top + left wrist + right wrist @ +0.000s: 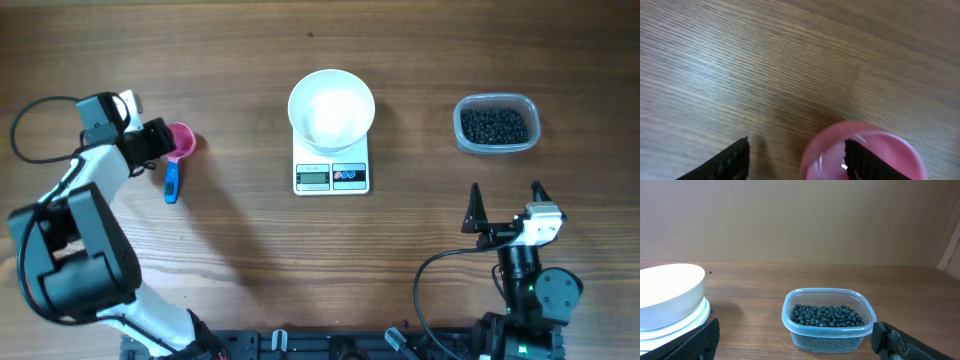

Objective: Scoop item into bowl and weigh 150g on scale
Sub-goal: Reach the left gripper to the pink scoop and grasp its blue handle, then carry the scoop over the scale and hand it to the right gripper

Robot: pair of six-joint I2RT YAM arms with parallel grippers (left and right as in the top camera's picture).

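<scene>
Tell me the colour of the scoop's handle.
Blue handle on the scoop, whose cup is pink; the overhead view shows it best.

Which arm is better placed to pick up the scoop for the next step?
Left. The left gripper is at the pink scoop, jaws open, one finger over its cup and one outside. The right gripper sits open on the far side of the scale, well away from the scoop.

Bowl (pixel 331 108) rests on scale (pixel 331 178) — beads (pixel 492 125) in tub (pixel 497 98).
</scene>
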